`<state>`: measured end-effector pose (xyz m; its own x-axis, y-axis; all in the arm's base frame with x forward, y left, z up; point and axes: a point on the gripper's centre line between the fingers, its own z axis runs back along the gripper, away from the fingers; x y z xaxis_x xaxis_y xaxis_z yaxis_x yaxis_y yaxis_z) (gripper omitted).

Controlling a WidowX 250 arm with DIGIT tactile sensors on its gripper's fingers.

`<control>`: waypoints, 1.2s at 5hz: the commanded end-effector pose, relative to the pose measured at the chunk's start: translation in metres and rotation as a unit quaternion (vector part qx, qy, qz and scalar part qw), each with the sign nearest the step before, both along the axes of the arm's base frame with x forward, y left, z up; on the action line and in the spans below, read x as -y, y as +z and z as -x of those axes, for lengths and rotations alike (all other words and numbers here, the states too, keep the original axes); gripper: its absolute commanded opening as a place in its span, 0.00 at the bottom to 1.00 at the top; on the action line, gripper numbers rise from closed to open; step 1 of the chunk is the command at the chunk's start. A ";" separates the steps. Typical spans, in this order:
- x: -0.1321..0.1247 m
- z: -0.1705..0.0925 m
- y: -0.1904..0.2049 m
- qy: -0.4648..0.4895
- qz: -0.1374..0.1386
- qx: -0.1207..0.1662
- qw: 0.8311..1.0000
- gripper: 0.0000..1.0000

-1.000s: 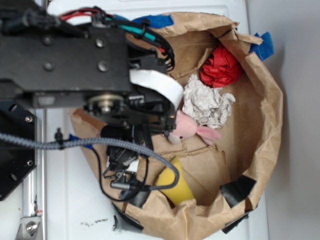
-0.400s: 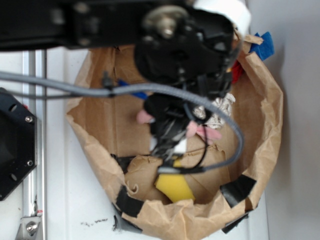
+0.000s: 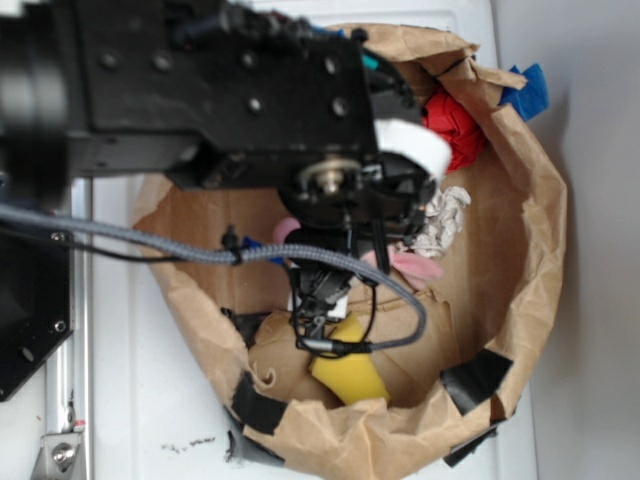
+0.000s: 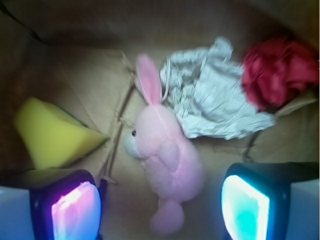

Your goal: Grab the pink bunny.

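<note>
**Fingers spread wide over the pink bunny**

In the wrist view, a yellow wedge-shaped sponge (image 4: 52,132) lies at the left on the brown paper floor. Below it the left finger (image 4: 75,211) glows pink-violet. The pink bunny (image 4: 162,165) lies in the middle on its side, ears pointing up the picture, its lower body between the two fingers, touching neither. The gripper (image 4: 160,207) stands wide open and holds nothing. Right of the bunny's ears lies a crumpled white paper ball (image 4: 215,102), then a red paper ball (image 4: 277,75). The right finger (image 4: 245,210) glows cyan.

From the exterior view, the black arm (image 3: 200,100) hides the upper left of the paper bag (image 3: 530,260).
</note>
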<state>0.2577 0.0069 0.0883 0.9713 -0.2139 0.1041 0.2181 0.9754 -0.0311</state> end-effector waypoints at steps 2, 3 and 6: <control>0.004 -0.019 -0.054 -0.034 -0.023 0.023 0.999 1.00; 0.007 -0.014 -0.063 -0.042 -0.039 0.034 0.998 0.00; 0.004 -0.003 -0.014 -0.028 -0.017 0.063 0.997 0.00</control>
<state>0.2499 -0.0006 0.0596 0.9491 -0.2755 0.1527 0.2779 0.9606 0.0058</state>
